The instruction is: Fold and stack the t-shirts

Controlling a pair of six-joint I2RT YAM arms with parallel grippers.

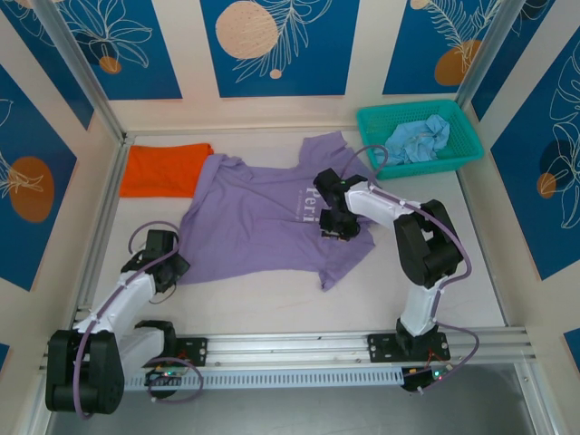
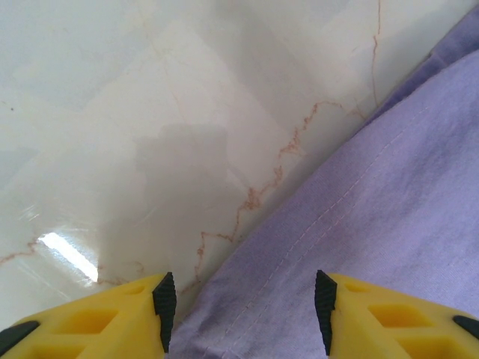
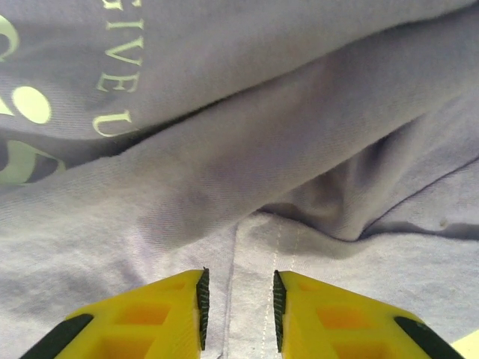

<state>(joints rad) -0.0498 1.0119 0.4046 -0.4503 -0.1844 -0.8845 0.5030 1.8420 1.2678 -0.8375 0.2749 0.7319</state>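
Note:
The lavender t-shirt (image 1: 263, 227) with white lettering lies spread across the middle of the table. My left gripper (image 1: 172, 268) is low at its near-left hem and open. In the left wrist view its fingers (image 2: 245, 313) straddle the stitched hem (image 2: 352, 247), with bare table to the left. My right gripper (image 1: 337, 223) rests on the shirt's right side near the sleeve. In the right wrist view its jaws (image 3: 238, 310) stand a narrow gap apart over a flat hem band (image 3: 258, 269), not pinching it. The orange t-shirt (image 1: 168, 169) lies folded at the back left. The pale blue t-shirt (image 1: 419, 138) is crumpled in the basket.
The teal mesh basket (image 1: 458, 145) stands at the back right corner. Metal frame posts and walls close in the table on the left, right and back. The lavender shirt's upper left sleeve overlaps the orange shirt's edge.

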